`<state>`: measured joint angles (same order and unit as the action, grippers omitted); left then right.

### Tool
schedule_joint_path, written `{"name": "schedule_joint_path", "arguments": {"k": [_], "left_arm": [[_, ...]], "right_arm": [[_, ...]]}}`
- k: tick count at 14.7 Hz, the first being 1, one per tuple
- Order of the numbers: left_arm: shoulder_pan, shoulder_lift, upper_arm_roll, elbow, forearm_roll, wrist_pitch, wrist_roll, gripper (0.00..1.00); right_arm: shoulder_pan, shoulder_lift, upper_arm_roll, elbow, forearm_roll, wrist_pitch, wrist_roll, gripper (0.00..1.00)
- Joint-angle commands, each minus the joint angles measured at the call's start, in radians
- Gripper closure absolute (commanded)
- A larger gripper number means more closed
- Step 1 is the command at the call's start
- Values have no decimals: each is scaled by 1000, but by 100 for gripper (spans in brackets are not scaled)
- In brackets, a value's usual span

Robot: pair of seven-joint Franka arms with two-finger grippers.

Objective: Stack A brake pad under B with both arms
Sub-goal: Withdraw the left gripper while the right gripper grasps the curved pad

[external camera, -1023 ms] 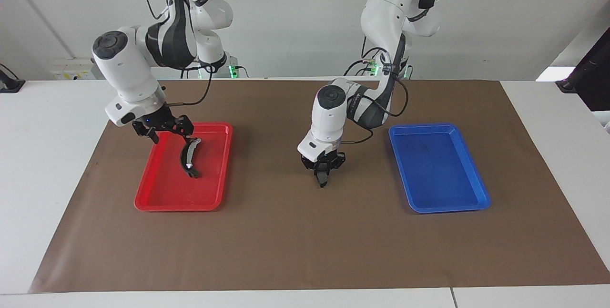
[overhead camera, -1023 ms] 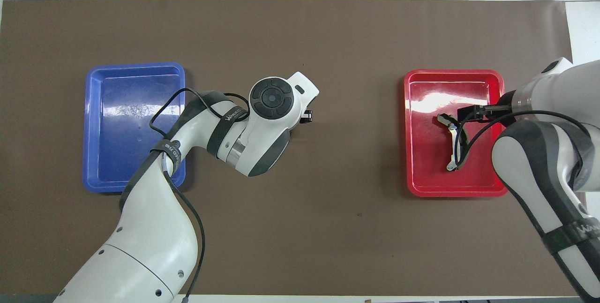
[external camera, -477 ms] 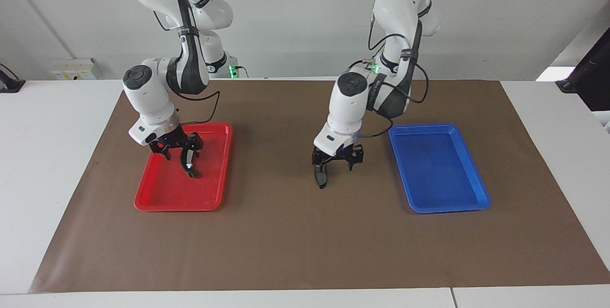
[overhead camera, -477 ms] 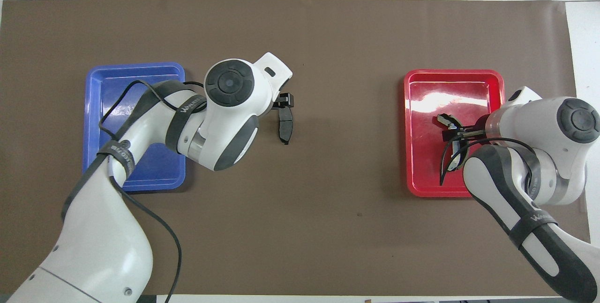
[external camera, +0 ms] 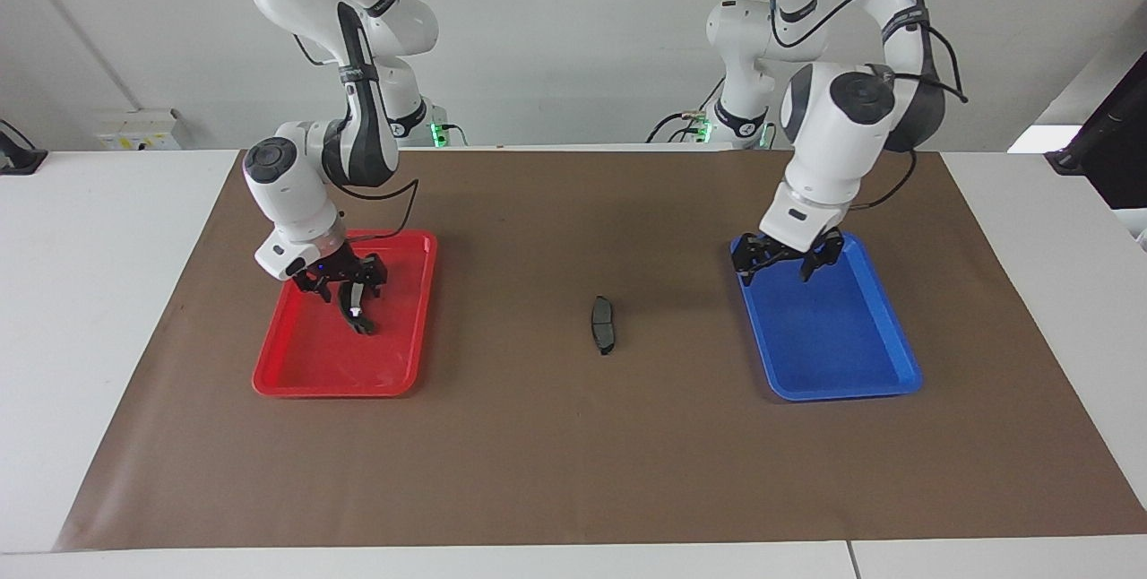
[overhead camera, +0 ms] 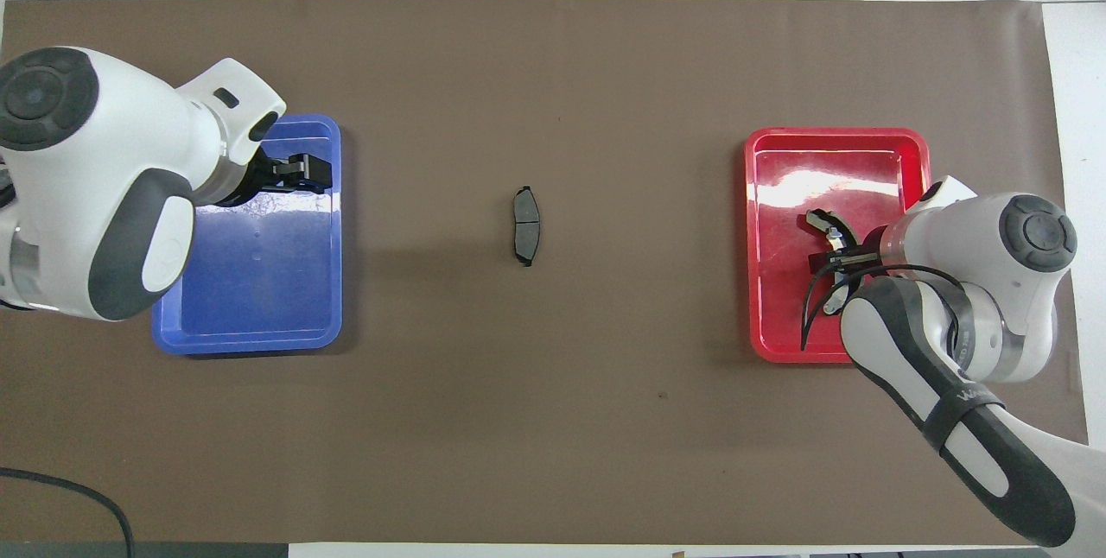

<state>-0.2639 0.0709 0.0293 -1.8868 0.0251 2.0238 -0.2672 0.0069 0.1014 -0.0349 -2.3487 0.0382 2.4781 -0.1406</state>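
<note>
Since a moment ago, your left arm has swung away from the middle of the brown mat (external camera: 573, 453) toward its own end of the table. It has left the small grey brake pad (external camera: 603, 324) (overhead camera: 524, 225) lying flat on the mat, about midway between the two trays and touching neither. The left gripper (external camera: 789, 257) (overhead camera: 298, 174) now hangs over the blue tray (external camera: 860, 382) (overhead camera: 251, 333), above the end of it that lies farther from the robots, with its fingers spread apart and nothing between them.

Your right arm has come down into the red tray (external camera: 296, 373) (overhead camera: 778, 342). The right gripper (external camera: 349, 285) (overhead camera: 834, 257) is down low in the tray, with its fingers just starting to close around the middle of the long black brake shoe (external camera: 357, 312) (overhead camera: 829, 234). The shoe's tip rests on the tray floor.

Containers, in order of what they hold: the red tray, toward the right arm's end of the table, holds the brake shoe and the gripper that is starting to close around it. The blue tray, toward the left arm's end, has only bare blue floor showing.
</note>
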Motion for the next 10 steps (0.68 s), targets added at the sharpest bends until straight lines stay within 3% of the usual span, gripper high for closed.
{"name": "schedule_joint_path", "arguments": {"k": [1,2,3,4,6,10], "left_arm": [[87,-89,-6,-25,-5,-69,29,0],[127,-101,-8,-5,-4,-104,57,0],[152,-106,-5,29,-5,-152,116,0],[173,-102,-5,79,-5,-216,187,0],[219,-86,-5,188,-5,-322,293,0],[268,-42,-2,340,-49,-471,362,0]], "right_arm": [[-8,-5,6,-3,26,10,-42,39],[-4,-5,6,0,26,2,-39,56],[-1,-5,6,5,26,-5,-25,83],[-1,-5,6,8,26,-11,13,100],[-1,4,6,35,26,-39,27,100],[53,7,10,193,26,-212,126,100]]}}
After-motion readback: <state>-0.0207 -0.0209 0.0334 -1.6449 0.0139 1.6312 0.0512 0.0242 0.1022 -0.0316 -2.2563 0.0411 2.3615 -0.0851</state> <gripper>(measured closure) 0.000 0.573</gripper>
